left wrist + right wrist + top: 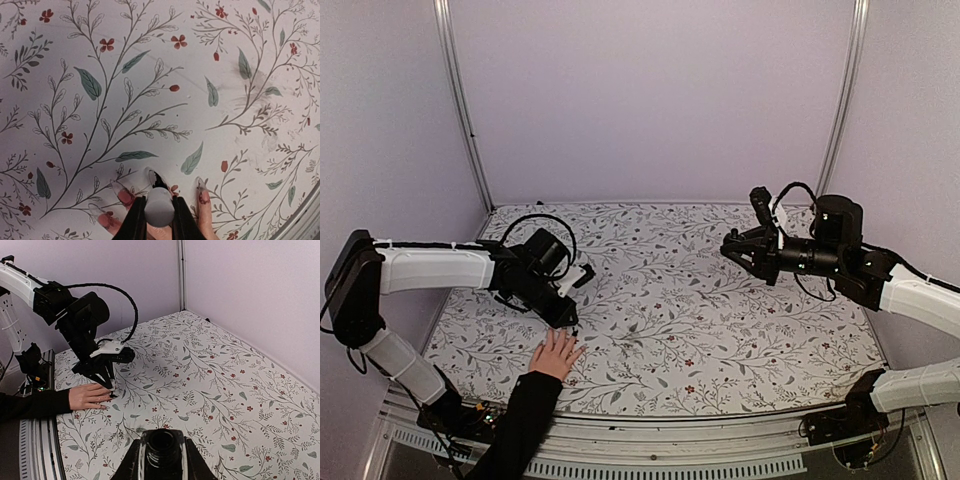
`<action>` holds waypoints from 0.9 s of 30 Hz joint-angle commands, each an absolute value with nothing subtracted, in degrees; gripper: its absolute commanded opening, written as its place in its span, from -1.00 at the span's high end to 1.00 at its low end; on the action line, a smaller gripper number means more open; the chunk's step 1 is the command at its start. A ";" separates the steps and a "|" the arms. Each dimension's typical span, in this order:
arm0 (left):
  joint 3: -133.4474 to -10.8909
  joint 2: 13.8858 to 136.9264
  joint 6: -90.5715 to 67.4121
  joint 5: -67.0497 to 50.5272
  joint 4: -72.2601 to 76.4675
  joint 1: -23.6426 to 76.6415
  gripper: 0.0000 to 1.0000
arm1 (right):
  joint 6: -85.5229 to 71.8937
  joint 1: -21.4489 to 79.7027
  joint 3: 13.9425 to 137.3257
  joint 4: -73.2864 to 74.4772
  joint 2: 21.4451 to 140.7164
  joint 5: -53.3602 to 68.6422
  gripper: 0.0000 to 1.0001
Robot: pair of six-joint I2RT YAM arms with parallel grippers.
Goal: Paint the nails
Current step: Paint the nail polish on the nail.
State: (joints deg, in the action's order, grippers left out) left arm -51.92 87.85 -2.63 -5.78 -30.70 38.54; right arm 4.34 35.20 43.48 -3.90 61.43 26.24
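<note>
Top external view is showing the left gripper [570, 323] hanging just over the fingertips of the person's hand [556, 354]. The hand is lying flat with fingers spread on the flowered table [720, 330], black sleeve trailing back toward the arm bases. Left wrist view is giving the relation that matters: the fingers are pointing away from the camera, so each nail's long axis is running straight ahead of the gripper, and the nails [200, 183] are sitting just beyond its fingertips. The left gripper is clamping a white cap [159, 209], and its brush [160, 184] is reaching forward onto the nail directly ahead, where dark polish is showing. The nails on either side of that one are looking pale, though I cannot tell whether they are coated. Well apart to the right of the hand, the right gripper [732, 250] is hovering above the table, closed round a small dark bottle [161, 444] with its neck open. The left arm is by far the nearer to the hand, so any stroke is likely falling to it — drawn along the finger's length, with the neighbouring nails lying sideways from the brush.
</note>
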 commanded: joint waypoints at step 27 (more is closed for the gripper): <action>-52.91 89.62 -2.73 -6.62 -28.39 37.55 1.00 | 4.40 34.98 43.07 -4.95 60.13 25.51 1.00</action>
